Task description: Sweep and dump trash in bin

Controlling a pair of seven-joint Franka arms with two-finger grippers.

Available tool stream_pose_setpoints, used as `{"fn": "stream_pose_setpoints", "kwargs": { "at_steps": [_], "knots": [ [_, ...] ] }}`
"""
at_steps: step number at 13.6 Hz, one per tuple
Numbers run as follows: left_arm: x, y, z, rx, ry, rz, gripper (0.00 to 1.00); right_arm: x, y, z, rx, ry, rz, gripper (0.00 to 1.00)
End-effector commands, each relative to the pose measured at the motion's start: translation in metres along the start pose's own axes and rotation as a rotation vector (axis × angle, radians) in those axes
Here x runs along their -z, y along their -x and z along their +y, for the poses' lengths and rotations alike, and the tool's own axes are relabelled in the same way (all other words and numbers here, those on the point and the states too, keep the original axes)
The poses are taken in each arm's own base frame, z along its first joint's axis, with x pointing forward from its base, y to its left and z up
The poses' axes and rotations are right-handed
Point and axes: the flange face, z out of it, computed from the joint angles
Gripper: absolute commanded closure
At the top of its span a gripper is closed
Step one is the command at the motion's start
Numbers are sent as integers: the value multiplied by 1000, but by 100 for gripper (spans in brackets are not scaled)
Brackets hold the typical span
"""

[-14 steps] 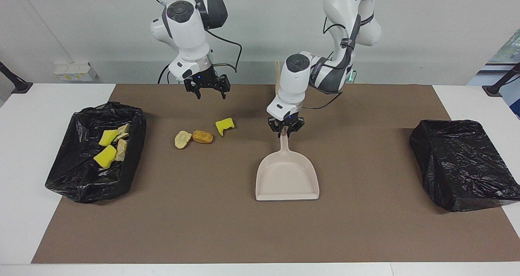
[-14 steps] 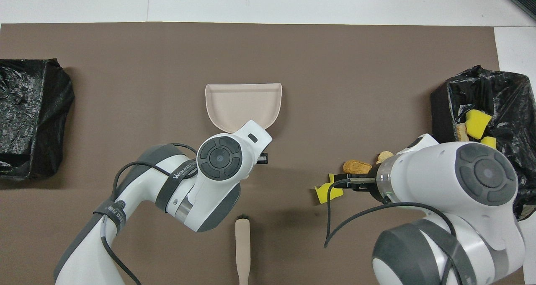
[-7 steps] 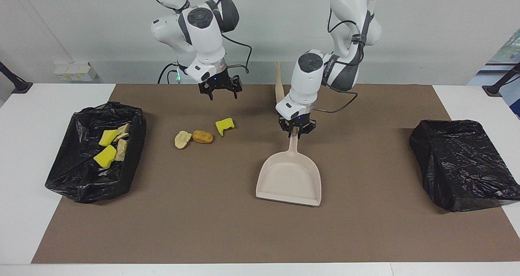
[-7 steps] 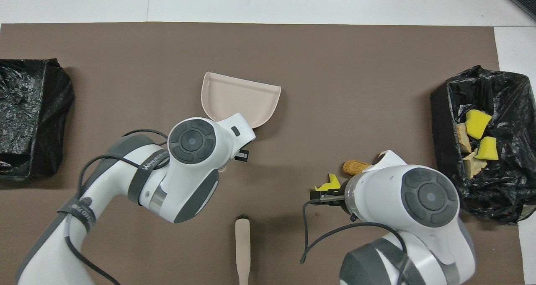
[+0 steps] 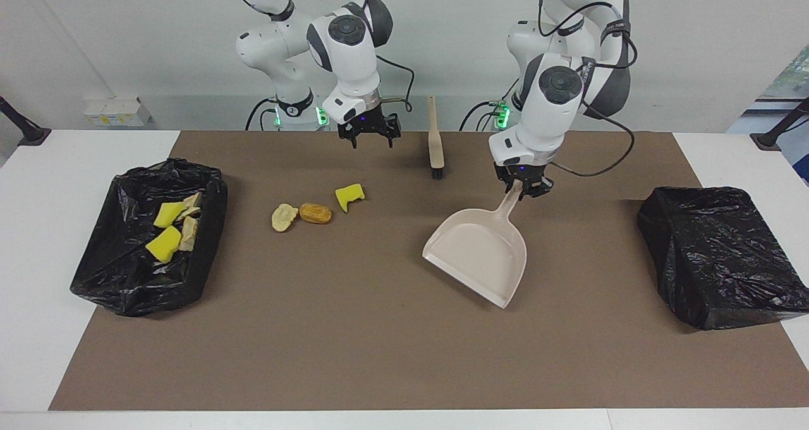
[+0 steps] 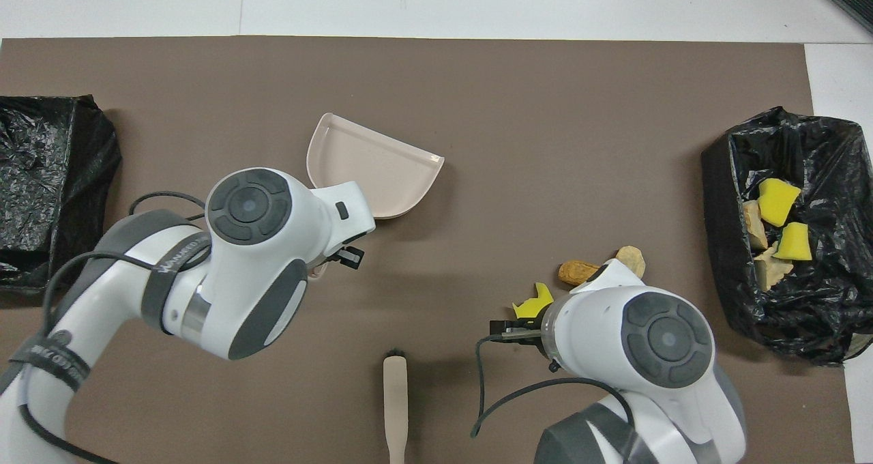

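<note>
Three pieces of trash lie in a row on the brown mat: a yellow sponge chunk [image 5: 349, 196] [image 6: 534, 305], a brown lump [image 5: 315, 212] [image 6: 576, 271] and a tan lump [image 5: 284, 217] [image 6: 631, 259]. Several more scraps sit in the black-bagged bin [image 5: 126, 284] [image 6: 784, 314] at the right arm's end. My left gripper [image 5: 522, 188] is shut on the handle of the beige dustpan [image 5: 477, 253] [image 6: 368, 170], which is turned slantwise on the mat. My right gripper [image 5: 368, 136] hangs open and empty over the mat between the sponge chunk and the brush.
The beige brush [image 5: 435, 140] [image 6: 394, 402] lies on the mat near the robots' edge, between the two arms. A second black-bagged bin [image 5: 720, 253] [image 6: 48, 184] stands at the left arm's end of the table.
The left arm has swung the dustpan toward its own end of the table and turned it slantwise. The right gripper has moved sideways toward the brush, still open.
</note>
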Motion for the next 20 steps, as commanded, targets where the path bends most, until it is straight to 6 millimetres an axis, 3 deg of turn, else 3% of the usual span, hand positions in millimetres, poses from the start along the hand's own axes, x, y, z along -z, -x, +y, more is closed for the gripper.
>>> {"fn": "stream_pose_setpoints", "kwargs": {
  "at_steps": [1,5,7,9,12,16,20],
  "knots": [
    [2,26,-27,-264,8,-13,100,-21,36,-38,-64,-38,23,0],
    [-3,53,-53,-488,11,-45,100,-57,99,-102,-169,-51,45,0],
    [-10,67,-52,-584,-5,-109,100,-84,131,-126,-215,-23,101,0],
    [-19,83,-45,-613,-26,-159,100,-112,156,-141,-272,6,171,0],
    [-28,97,-37,-632,-38,-189,100,-116,179,-147,-251,19,178,2],
    [-41,101,-32,-712,-23,-194,100,-118,198,-141,-222,31,174,40],
    [-52,95,-23,-734,-22,-198,100,-117,199,-142,-221,33,174,100]
  ]
}}
